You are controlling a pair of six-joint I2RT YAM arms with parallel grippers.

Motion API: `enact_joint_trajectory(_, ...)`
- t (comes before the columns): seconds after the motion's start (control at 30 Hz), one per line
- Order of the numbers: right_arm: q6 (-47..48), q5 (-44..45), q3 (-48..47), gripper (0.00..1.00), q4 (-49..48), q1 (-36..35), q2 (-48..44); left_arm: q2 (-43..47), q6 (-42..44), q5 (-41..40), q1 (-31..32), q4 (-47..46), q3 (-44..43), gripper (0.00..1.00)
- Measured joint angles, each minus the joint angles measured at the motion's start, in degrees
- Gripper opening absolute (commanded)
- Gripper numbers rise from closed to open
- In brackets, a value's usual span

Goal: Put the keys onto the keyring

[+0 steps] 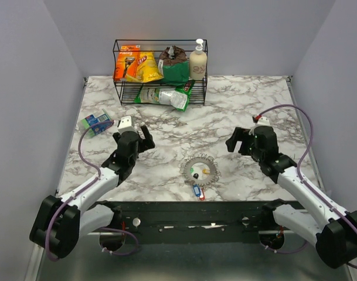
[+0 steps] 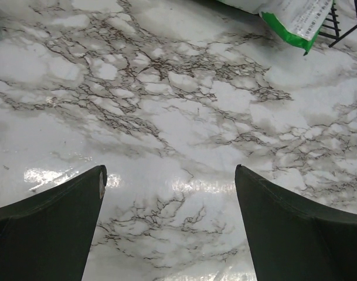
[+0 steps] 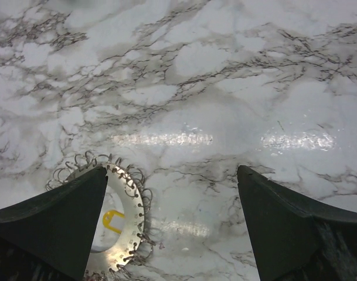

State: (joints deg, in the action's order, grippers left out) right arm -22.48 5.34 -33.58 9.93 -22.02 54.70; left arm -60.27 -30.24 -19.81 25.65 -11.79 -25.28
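The keyring (image 1: 199,171) is a flat silvery ring edged with small wire loops, lying on the marble near the front middle. Small keys lie inside it: a yellow one (image 1: 206,171) and a green one (image 1: 196,175). A blue key (image 1: 196,190) and a red key (image 1: 201,197) lie just in front of it. My left gripper (image 1: 144,136) is open and empty, left of the ring. My right gripper (image 1: 235,139) is open and empty, right of and beyond the ring. In the right wrist view the ring (image 3: 126,222) and the yellow key (image 3: 112,220) show beside the left finger.
A black wire rack (image 1: 160,71) with snack bags, a razor pack and a soap bottle (image 1: 198,61) stands at the back. A green-white bag (image 1: 166,95) lies on its lower shelf and shows in the left wrist view (image 2: 295,20). A blue-green box (image 1: 96,123) lies at left.
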Motion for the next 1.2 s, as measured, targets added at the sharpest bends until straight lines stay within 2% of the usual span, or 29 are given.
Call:
enact_joint_trajectory(0.23, -1.33, 0.11, 0.02, 1.00, 0.15, 3.02, -0.96, -4.44, -3.13, -2.27, -0.52, 6.21, -4.83, 0.99)
enact_joint_trajectory(0.47, -1.53, -0.44, 0.44, 1.00, 0.22, 3.28, -1.07, -5.40, -4.24, -2.58, -0.57, 8.13, -5.22, 0.99)
enact_joint_trajectory(1.2, -1.11, -4.90, 0.50, 1.00, 0.17, 3.28, -3.43, 2.05, -4.52, -3.39, -0.57, 5.92, -3.04, 0.99)
